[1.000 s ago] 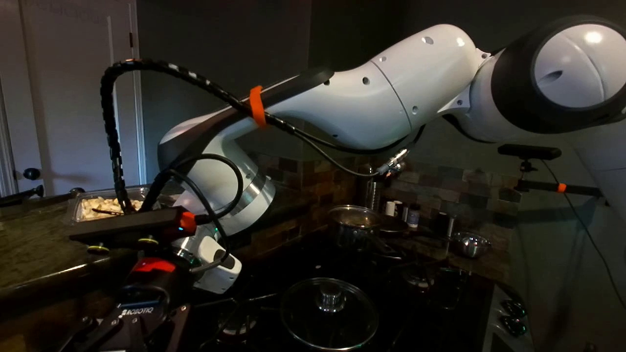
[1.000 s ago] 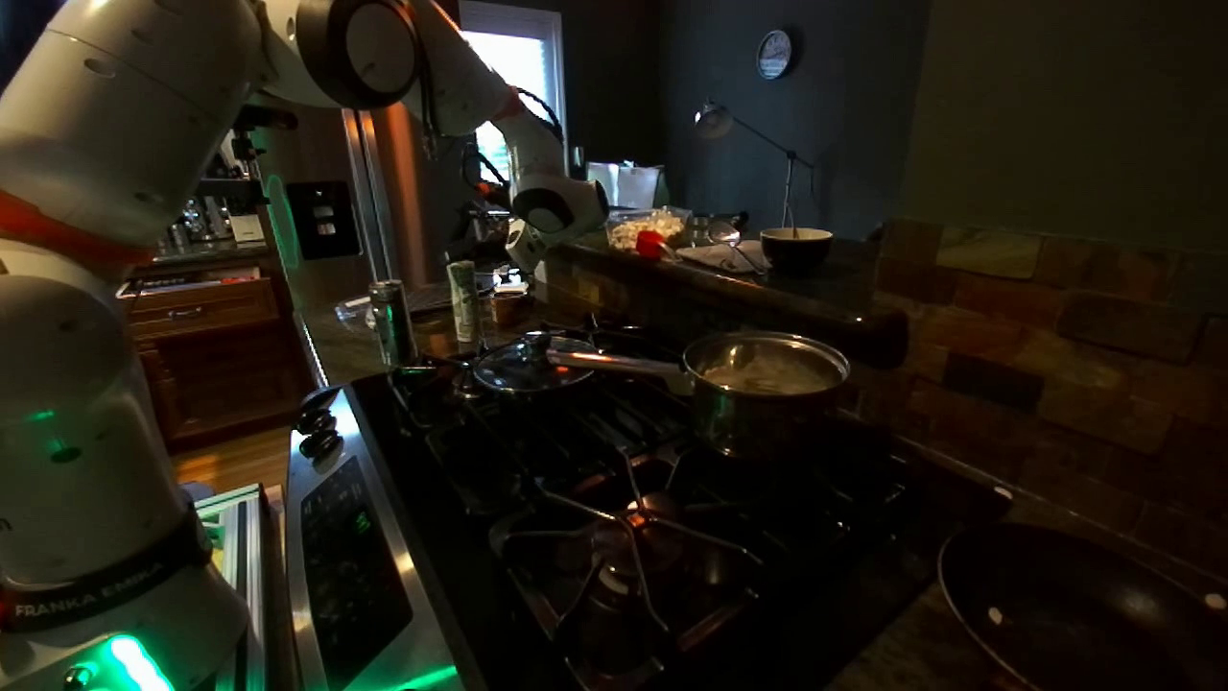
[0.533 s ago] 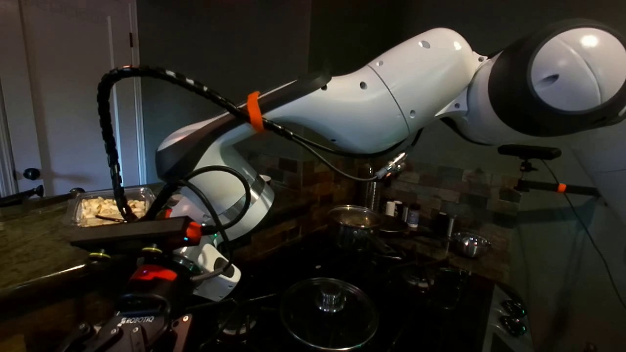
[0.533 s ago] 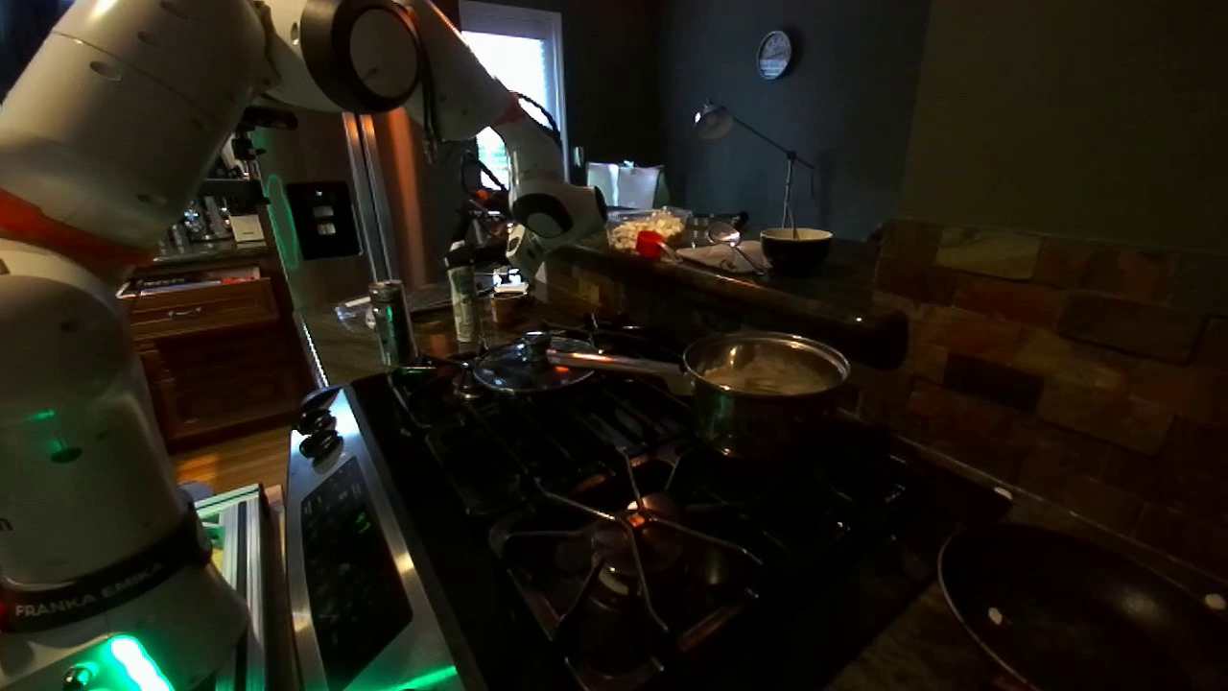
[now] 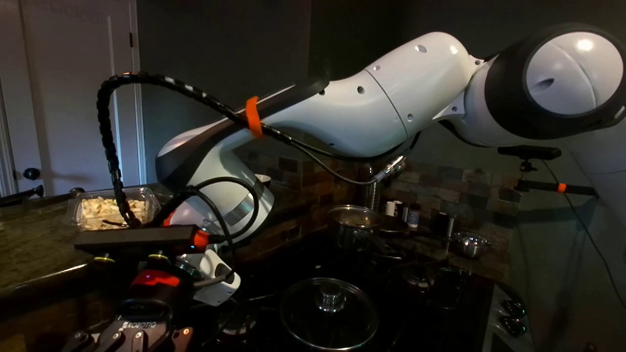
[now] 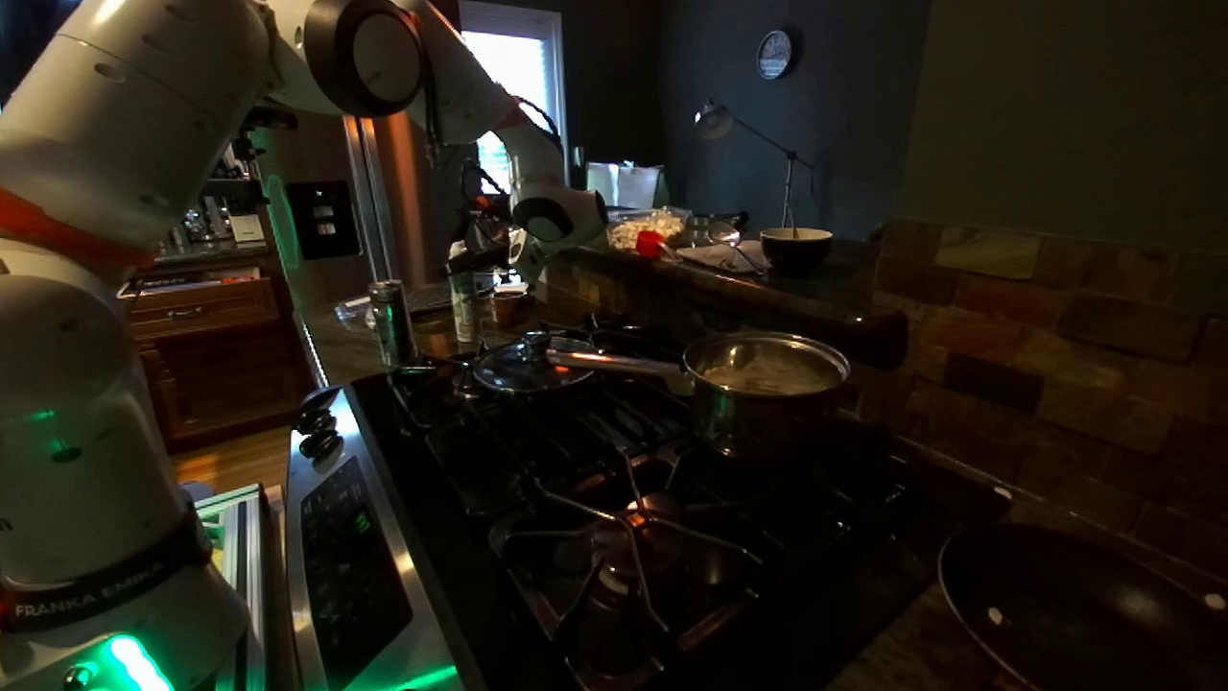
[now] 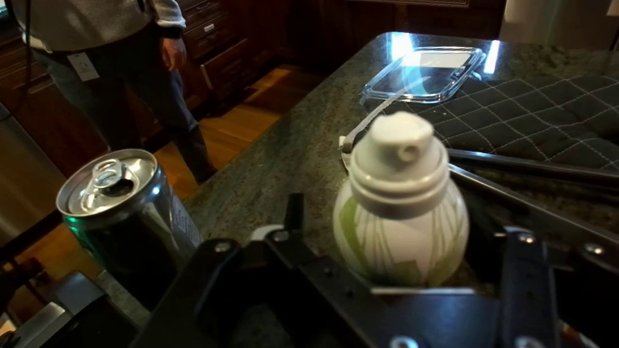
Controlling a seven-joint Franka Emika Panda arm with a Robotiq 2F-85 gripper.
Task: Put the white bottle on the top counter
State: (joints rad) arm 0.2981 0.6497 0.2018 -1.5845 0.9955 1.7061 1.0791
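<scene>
The white bottle (image 7: 401, 232), with a white spray-type cap and green leaf pattern, stands upright on the lower counter in the wrist view. It also shows in an exterior view (image 6: 464, 309), its top hidden by the gripper. My gripper (image 7: 389, 227) is open, a finger on each side of the bottle. A gap shows between the left finger and the bottle; the right side is too dark to judge contact. In an exterior view the gripper (image 5: 128, 337) is cut off at the bottom edge, fingertips out of view. The top counter (image 5: 29, 249) is the raised dark stone ledge, also in an exterior view (image 6: 715, 281).
A drink can (image 7: 121, 208) stands left of the bottle in the wrist view. Metal bars (image 7: 522, 193) lie at its right. A glass lid (image 6: 532, 367) and a pot (image 6: 767, 408) are on the cooktop. The ledge holds a food tub (image 5: 110, 208) and a bowl (image 6: 796, 251).
The arm and gripper have moved down. In an exterior view the gripper now covers the bottle's top, which showed clearly one second ago. The bottle has not moved.
</scene>
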